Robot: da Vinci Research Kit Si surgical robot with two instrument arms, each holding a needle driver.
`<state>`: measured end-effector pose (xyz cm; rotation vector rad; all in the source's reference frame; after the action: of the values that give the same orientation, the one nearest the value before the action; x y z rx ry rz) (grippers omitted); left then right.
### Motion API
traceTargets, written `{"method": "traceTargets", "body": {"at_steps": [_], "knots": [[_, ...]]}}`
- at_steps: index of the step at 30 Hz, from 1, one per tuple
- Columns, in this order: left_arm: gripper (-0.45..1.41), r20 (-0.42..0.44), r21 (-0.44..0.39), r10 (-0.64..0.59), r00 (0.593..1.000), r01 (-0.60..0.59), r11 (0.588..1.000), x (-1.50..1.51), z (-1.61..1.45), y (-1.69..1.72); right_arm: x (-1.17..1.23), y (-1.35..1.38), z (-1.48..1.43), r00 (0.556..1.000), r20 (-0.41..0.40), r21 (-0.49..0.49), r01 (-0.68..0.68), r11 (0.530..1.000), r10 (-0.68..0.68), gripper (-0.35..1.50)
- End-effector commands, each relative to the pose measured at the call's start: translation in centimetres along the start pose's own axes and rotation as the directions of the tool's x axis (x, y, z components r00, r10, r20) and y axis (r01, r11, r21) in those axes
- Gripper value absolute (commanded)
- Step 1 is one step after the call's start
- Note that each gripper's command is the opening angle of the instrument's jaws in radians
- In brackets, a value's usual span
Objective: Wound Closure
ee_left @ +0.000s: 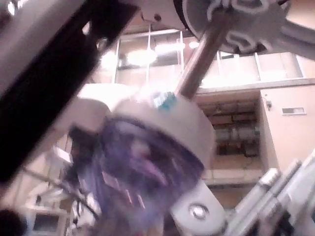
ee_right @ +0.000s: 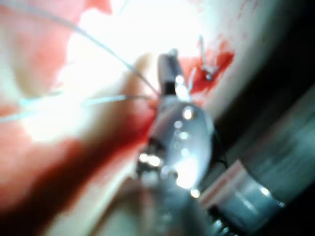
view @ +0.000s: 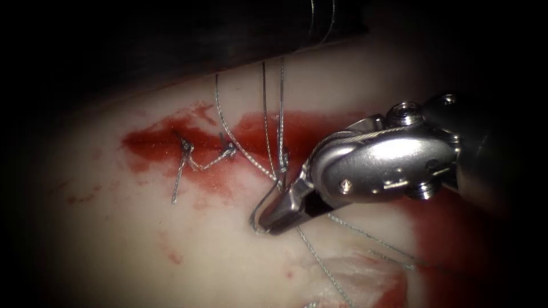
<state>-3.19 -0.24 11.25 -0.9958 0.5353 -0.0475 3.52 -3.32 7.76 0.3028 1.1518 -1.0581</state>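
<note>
Pale tissue (view: 142, 245) fills our field, streaked with red fluid (view: 251, 131) along the cut (view: 240, 142), which runs roughly from nine o'clock toward three o'clock across the upper middle. We see two knotted stitches (view: 188, 149) toward the nine o'clock end, their cut ends of thread (view: 178, 185) trailing down.

Now to the right tool (view: 273, 221): it comes in from three o'clock, its jaws pointing toward seven or eight o'clock, tips low against the tissue just below the cut. We judge the jaws closed, and a loop of thread arcs around the tips on their nine o'clock side.

Thread (view: 265, 122) rises in several strands toward twelve o'clock, and more runs off toward five o'clock. So the loop's curve lies across the jaws' line. In the right wrist view we see the same right tool (ee_right: 170, 64) over the red fluid.
</note>
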Motion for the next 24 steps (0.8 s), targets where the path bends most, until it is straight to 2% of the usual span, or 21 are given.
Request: {"method": "traceTargets", "body": {"at_steps": [1, 3, 4, 6, 8, 11, 12, 14, 18, 20, 24], "knots": [[-0.45, 0.000, -0.002, -0.011, 1.000, 0.011, 1.000, -0.06, 0.06, 0.13, -0.03, 0.09, -0.02, 1.000, 0.004, -0.003, 0.005, 1.000, -0.005, -0.35], [-0.45, 0.009, -0.017, 0.013, 1.000, -0.013, 1.000, -0.08, 0.24, 0.10, 0.04, 0.02, -0.04, 1.000, 0.009, -0.014, 0.011, 1.000, -0.011, -0.35], [-0.45, -0.025, -0.008, 0.023, 0.999, -0.023, 1.000, -0.12, 0.30, 0.07, 0.08, -0.01, -0.04, 1.000, 0.022, -0.031, 0.014, 0.999, -0.013, -0.35], [-0.45, -0.013, -0.006, 0.037, 0.999, -0.037, 0.999, -0.23, 0.31, 0.03, 0.14, -0.07, 0.01, 0.997, 0.059, -0.053, 0.042, 0.998, -0.039, -0.35], [-0.45, -0.009, -0.014, 0.055, 0.998, -0.055, 0.998, -0.30, 0.32, 0.00, 0.19, -0.09, 0.07, 0.991, 0.093, -0.028, 0.102, 0.994, -0.099, -0.35], [-0.45, -0.007, -0.012, 0.066, 0.998, -0.066, 0.998, -0.39, 0.36, 0.02, 0.29, -0.09, 0.25, 0.938, 0.213, 0.146, 0.246, 0.958, -0.274, -0.35], [-0.45, -0.006, -0.013, 0.066, 0.998, -0.066, 0.998, -0.40, 0.36, 0.01, 0.30, -0.11, 0.28, 0.930, 0.221, 0.167, 0.262, 0.951, -0.295, -0.35], [-0.45, -0.003, -0.016, 0.070, 0.998, -0.070, 0.997, -0.42, 0.36, -0.01, 0.32, -0.17, 0.41, 0.886, 0.229, 0.271, 0.341, 0.900, -0.404, -0.32], [-0.45, -0.012, -0.018, 0.073, 0.997, -0.073, 0.997, -0.43, 0.34, -0.06, 0.41, -0.19, 0.44, 0.833, 0.246, 0.426, 0.366, 0.827, -0.495, -0.32], [-0.45, -0.012, -0.023, 0.077, 0.997, -0.077, 0.997, -0.44, 0.33, -0.11, 0.47, -0.17, 0.43, 0.795, 0.250, 0.533, 0.363, 0.764, -0.552, -0.35], [-0.45, -0.012, -0.018, 0.076, 0.997, -0.076, 0.997, -0.42, 0.32, -0.13, 0.57, -0.10, 0.38, 0.774, 0.255, 0.552, 0.375, 0.744, -0.579, -0.35]]}}
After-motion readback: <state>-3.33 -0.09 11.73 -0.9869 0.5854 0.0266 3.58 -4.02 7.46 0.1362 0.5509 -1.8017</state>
